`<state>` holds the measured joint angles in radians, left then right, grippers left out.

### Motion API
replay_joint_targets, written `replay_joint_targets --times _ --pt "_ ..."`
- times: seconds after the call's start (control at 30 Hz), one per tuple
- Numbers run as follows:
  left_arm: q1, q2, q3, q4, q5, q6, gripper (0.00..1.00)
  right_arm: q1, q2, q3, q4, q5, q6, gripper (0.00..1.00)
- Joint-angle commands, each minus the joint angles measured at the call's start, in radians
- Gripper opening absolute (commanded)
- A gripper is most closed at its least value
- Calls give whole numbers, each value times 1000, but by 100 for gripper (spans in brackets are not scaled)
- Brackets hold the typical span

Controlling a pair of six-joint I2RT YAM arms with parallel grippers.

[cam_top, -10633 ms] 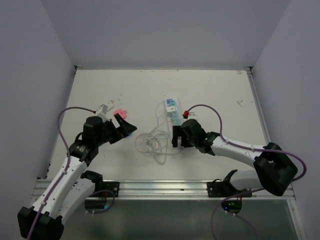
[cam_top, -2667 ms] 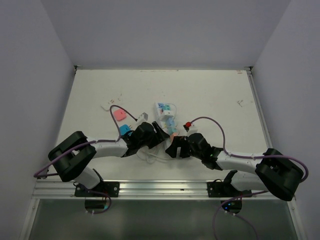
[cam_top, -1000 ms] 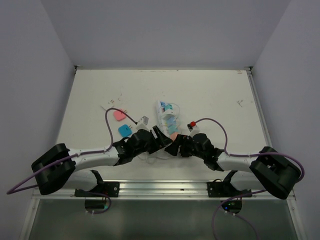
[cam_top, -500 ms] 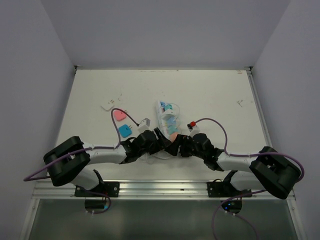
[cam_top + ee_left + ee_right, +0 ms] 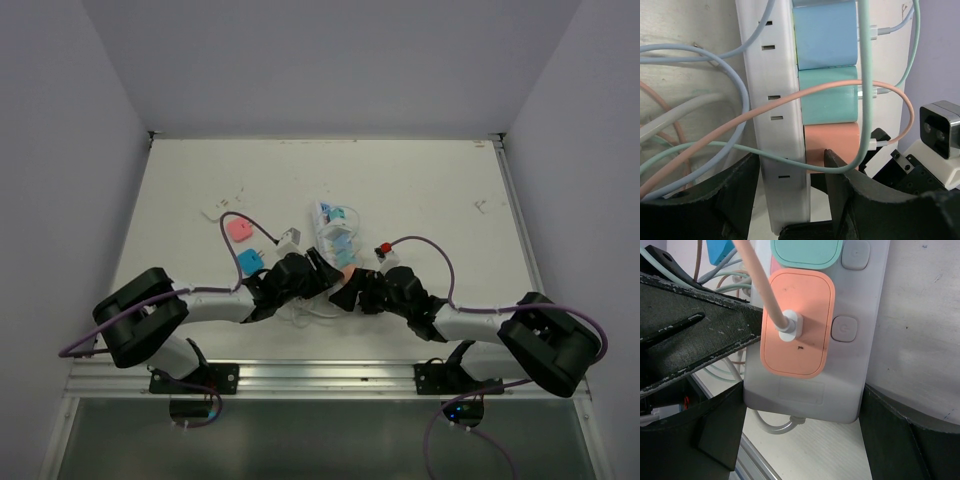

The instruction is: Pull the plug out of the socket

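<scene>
The socket (image 5: 331, 228) is seen lying in the middle of the table (image 5: 430, 180). Its near end is clamped between the wide-spread fingers of the right claw (image 5: 805, 395). The half-open left claw (image 5: 792, 157) is set astride socket and orange plug (image 5: 832, 142); whether it grips cannot be told.

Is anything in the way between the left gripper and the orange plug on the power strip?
Yes. A pale green cable runs across the power strip and the lower edge of the orange plug, right at the fingers of the left gripper. The plug's own orange cable also crosses the strip further along.
</scene>
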<state>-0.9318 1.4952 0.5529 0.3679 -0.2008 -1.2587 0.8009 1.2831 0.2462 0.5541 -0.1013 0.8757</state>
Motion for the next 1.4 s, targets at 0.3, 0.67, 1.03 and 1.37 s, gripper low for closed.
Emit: replay_joint_targets --times 0.3,0.67,1.03,1.37 --pt "1 8 9 78 -2 93 38 3 28 38 96 -69 16 0" --pt "1 -79 -34 -7 -57 111 5 1 -63 70 -35 -52 3 50" --pt "1 -112 -54 -57 -74 111 0 1 -252 117 -269 -11 -29 88" --pt "2 -121 -53 -78 -88 105 0 1 -266 136 -353 -2 -52 99"
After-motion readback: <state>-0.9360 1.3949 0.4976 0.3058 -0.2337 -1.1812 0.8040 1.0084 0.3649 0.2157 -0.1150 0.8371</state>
